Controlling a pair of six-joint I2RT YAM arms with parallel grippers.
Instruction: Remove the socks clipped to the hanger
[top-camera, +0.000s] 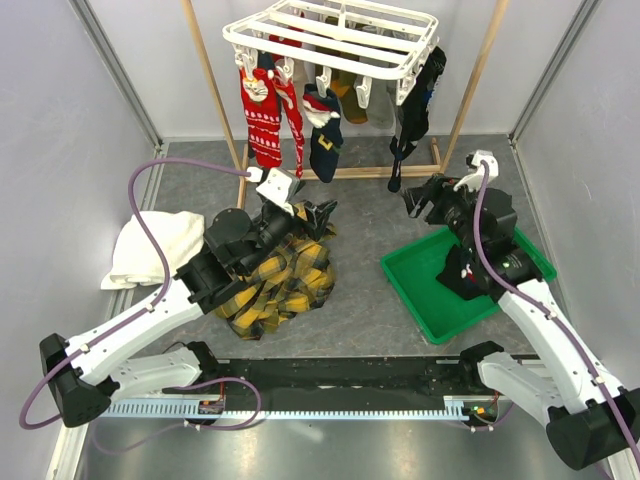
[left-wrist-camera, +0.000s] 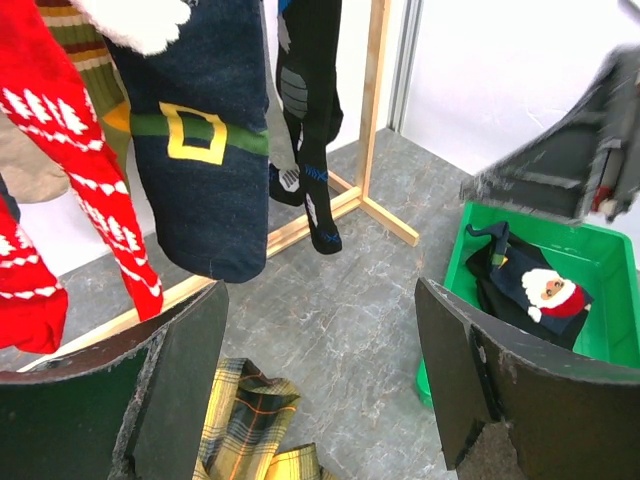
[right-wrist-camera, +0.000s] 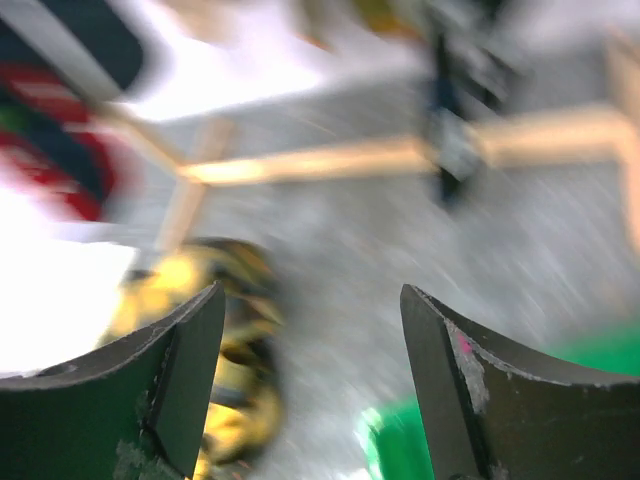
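The white slatted hanger hangs at the top. Clipped to it are red patterned socks, a navy Santa sock, tan and olive socks behind, and a black sock at the right. In the left wrist view the navy sock hangs just ahead of the fingers, the red sock to the left and the black sock farther back. My left gripper is open and empty below the navy sock. My right gripper is open and empty near the black sock's toe. Its wrist view is blurred.
A green tray at the right holds a navy Santa sock. A yellow-black plaid cloth lies under my left arm. A white towel lies at the left. The wooden pole frame stands around the hanger.
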